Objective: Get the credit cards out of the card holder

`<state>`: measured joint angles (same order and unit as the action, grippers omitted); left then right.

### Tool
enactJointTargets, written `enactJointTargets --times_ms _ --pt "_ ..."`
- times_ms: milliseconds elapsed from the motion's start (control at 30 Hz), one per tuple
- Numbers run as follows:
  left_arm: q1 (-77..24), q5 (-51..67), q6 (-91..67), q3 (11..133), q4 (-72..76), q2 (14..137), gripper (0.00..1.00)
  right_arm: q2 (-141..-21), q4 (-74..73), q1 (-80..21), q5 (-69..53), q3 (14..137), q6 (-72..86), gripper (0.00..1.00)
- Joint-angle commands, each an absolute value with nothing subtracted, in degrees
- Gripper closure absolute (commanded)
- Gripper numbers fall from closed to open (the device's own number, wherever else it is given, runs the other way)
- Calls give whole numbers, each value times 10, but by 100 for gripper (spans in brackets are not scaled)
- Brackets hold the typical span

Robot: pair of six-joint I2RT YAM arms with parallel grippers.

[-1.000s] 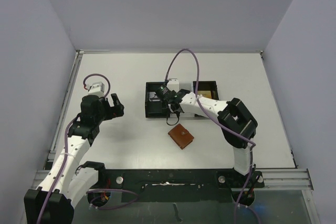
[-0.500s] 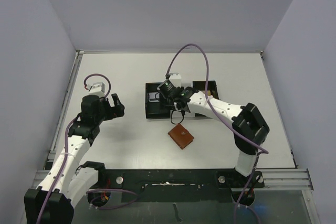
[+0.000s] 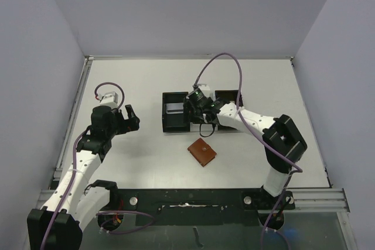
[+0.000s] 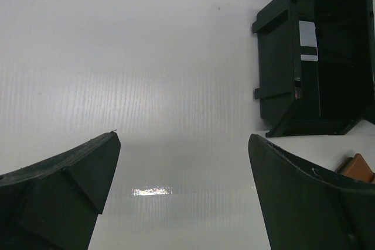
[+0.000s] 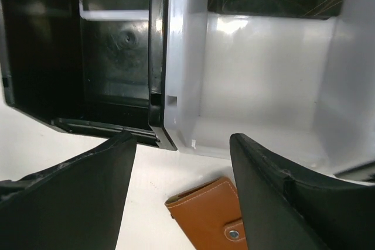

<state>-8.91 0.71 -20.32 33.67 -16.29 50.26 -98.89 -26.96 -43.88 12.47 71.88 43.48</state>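
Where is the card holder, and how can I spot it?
Find the white table, then the black-and-white tray in its middle. Just on the tray's near side lies the card holder: a small, flat, brown leather wallet with a snap, lying outside the tray.

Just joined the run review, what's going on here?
The right claw hangs open and empty over the black-and-white tray. One card lies in its left compartment. The brown card holder lies shut on the table in front of it. The left claw hovers open, empty, off to the left.
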Motion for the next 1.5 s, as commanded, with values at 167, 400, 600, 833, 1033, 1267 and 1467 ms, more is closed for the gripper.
enactJointTargets --times_ms 167,400,600,833,1033,1267,1467 --pt "-91 10 -194 356 -134 495 8 -1051 -239 -443 65 787 419 35" --pt "-91 10 -194 355 -133 493 8 -1016 -217 -447 50 765 397 36" --pt "-91 17 -194 356 -133 497 8 -966 -197 -449 -5 739 351 36" --pt "-91 20 -195 356 -134 498 8 -961 -235 -451 30 736 341 36" --pt "-91 71 -205 355 -123 491 8 -885 -272 -487 110 642 370 35" --pt "-86 175 -200 363 -112 505 8 -798 -256 -485 116 514 384 39" --pt "-87 187 -183 372 -124 542 9 -820 -234 -482 102 496 368 46"
